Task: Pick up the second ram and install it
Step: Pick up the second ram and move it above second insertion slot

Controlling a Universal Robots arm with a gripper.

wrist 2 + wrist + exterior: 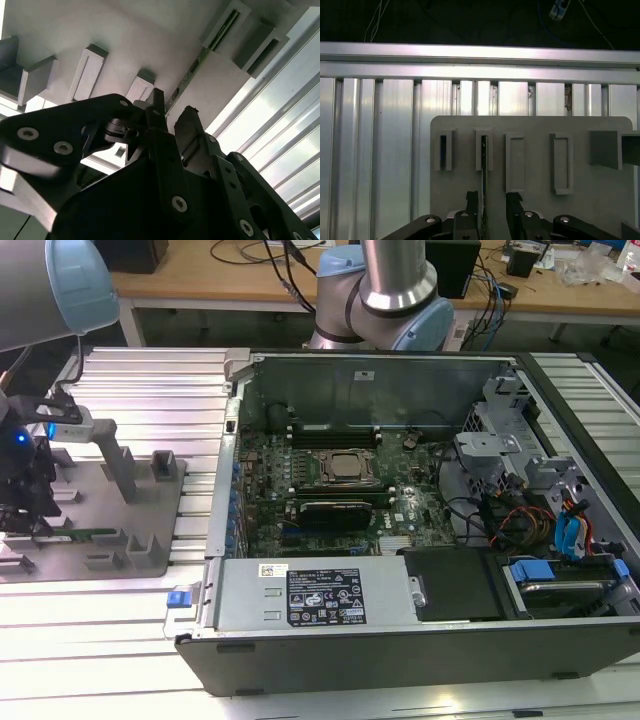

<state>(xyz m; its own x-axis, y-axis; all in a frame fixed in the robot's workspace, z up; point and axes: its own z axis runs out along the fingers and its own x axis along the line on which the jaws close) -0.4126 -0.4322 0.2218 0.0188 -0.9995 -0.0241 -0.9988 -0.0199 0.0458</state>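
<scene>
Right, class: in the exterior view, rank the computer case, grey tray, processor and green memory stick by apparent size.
1. computer case
2. grey tray
3. processor
4. green memory stick, a thin strip; about as long as the processor is wide, so those two are close.

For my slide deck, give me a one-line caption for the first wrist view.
Open gripper straddles the memory stick standing on edge in the grey holder tray.

One end of the second ram (483,180) hidden behind the gripper (492,196), whose body the exterior view's left edge cuts off.
</scene>
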